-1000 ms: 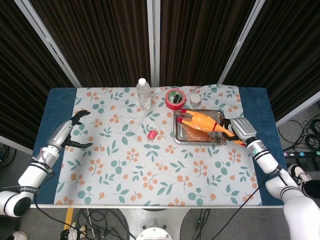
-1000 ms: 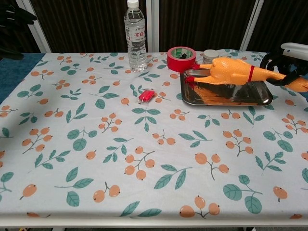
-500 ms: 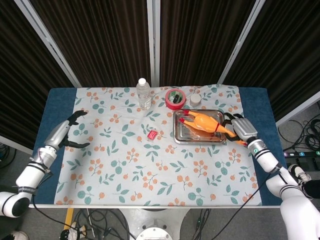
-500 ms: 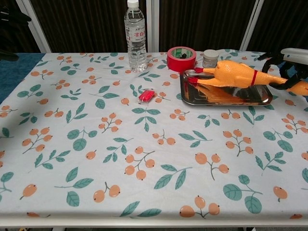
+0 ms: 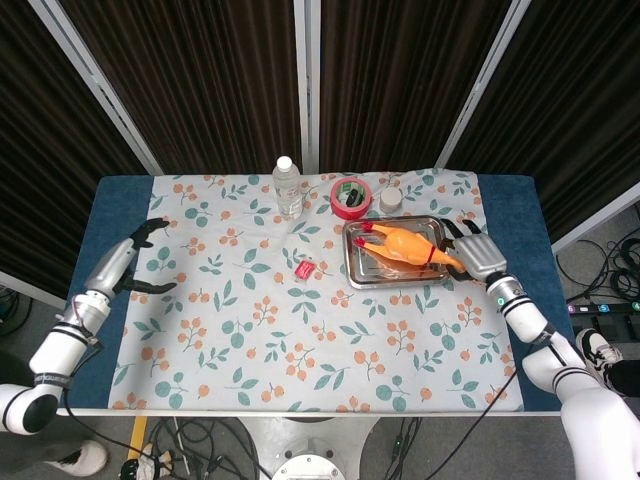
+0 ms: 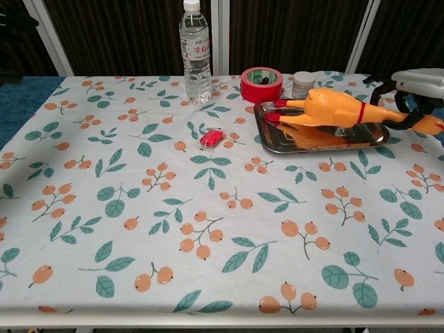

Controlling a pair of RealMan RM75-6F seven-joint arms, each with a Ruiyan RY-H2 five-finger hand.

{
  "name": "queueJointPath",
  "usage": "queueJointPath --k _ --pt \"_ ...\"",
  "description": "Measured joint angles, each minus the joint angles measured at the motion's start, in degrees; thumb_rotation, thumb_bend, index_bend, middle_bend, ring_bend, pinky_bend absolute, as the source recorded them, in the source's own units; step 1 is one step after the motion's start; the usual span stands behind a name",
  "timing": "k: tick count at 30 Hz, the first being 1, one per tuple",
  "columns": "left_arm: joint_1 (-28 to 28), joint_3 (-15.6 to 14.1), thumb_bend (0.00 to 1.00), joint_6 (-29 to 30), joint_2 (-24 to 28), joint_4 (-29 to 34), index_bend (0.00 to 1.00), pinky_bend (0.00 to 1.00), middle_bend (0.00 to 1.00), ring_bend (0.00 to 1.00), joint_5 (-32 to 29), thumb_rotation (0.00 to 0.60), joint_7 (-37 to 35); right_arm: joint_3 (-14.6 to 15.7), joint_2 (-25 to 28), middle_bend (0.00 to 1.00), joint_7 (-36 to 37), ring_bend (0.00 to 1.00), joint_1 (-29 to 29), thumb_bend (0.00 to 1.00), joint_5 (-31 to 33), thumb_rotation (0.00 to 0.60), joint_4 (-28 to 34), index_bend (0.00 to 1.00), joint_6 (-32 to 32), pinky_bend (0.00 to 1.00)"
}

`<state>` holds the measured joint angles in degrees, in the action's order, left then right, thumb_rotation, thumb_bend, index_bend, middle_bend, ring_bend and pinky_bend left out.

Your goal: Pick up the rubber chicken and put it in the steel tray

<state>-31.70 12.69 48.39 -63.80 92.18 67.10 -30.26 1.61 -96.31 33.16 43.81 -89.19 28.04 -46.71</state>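
The right hand (image 5: 478, 254) has opened around the rubber chicken's head end, letting it go, at about 3 o'clock of the steel tray (image 5: 352, 268). That leaves the body stretched over the tray while the hand itself stays outside the rim, which looks like a sensible way to release it without fingers knocking the metal. The chicken's feet lie toward 9 o'clock, over the tray's left part.

The left hand (image 5: 138, 262) hovers at the surface's 9 o'clock edge, fingers apart and holding nothing, well away from the work.

The head view gives the layout from above, both hands included. The chest view shows what it cannot: the chicken (image 6: 331, 109) is tilted, leg end down in the tray (image 6: 274, 143), head end toward the right hand (image 6: 416, 97). The left hand is mostly out of that view.
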Motion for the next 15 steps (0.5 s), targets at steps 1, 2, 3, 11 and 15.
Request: queueJointPath --k 1,2,3,11,15 --pt "0.0 0.0 0.16 0.0 0.0 0.0 0.16 0.21 0.13 0.11 0.0 0.600 -0.1 -0.4 0.0 0.00 -1.3 0.00 0.1 0.00 0.3 0.600 0.4 0.00 0.1 0.00" --pt "0.1 0.0 0.16 0.0 0.0 -0.1 0.16 0.21 0.13 0.11 -0.1 0.600 -0.1 -0.7 0.0 0.00 -2.7 0.00 0.2 0.00 0.7 0.600 0.8 0.00 0.1 0.00" --pt "0.1 0.1 0.16 -0.1 -0.1 -0.2 0.16 0.21 0.13 0.11 -0.1 0.600 -0.2 -1.3 0.0 0.00 -4.6 0.00 0.3 0.00 1.3 0.600 1.4 0.00 0.2 0.00" --pt "0.5 0.2 0.15 0.0 -0.2 -0.5 0.16 0.21 0.13 0.11 0.3 0.600 -0.8 -5.6 0.0 0.00 -17.9 0.00 0.4 0.00 6.5 0.600 6.2 0.00 1.2 0.00" --pt "0.7 0.3 0.15 0.2 -0.1 -0.6 0.16 0.21 0.13 0.11 0.5 0.600 -1.3 -7.6 0.9 0.00 -22.8 0.00 -0.1 0.00 9.2 0.600 9.8 0.00 1.4 0.00"
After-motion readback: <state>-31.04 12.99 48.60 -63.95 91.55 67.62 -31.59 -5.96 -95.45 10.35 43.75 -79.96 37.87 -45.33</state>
